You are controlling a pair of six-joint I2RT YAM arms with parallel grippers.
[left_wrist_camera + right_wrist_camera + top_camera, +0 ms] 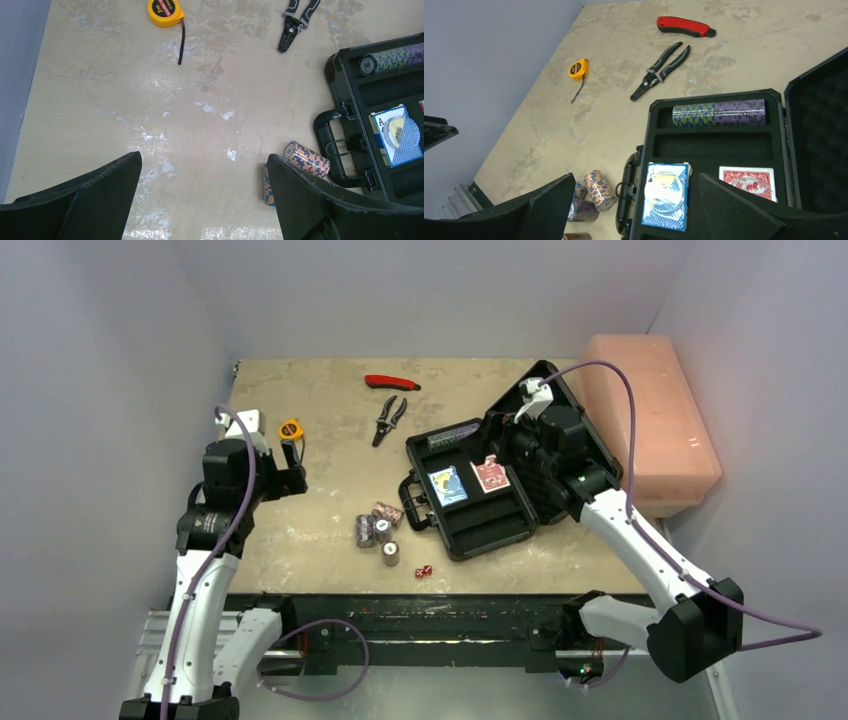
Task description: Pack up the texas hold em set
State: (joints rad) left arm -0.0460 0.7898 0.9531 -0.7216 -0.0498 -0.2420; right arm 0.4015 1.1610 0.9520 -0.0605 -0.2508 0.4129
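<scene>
Nearest me, the red dice point(423, 571) and several loose chip stacks point(381, 532) lie on the table beside the case handle, so I judge the packing partly done. My left gripper point(202, 165) and right gripper point(636, 182) are both spread wide, holding nothing. Farther out, the open black briefcase point(490, 525) holds the blue deck point(447, 485) and red deck point(491, 475) side by side, with two packed chip stacks point(719, 112) end to end in its far slot.

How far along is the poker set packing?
Done: blue deck, red deck and one chip row sit in the open case. In hand: nothing; left tool and right tool are open and empty. Left: loose chip stacks and red dice on the table, then closing the lid.
</scene>
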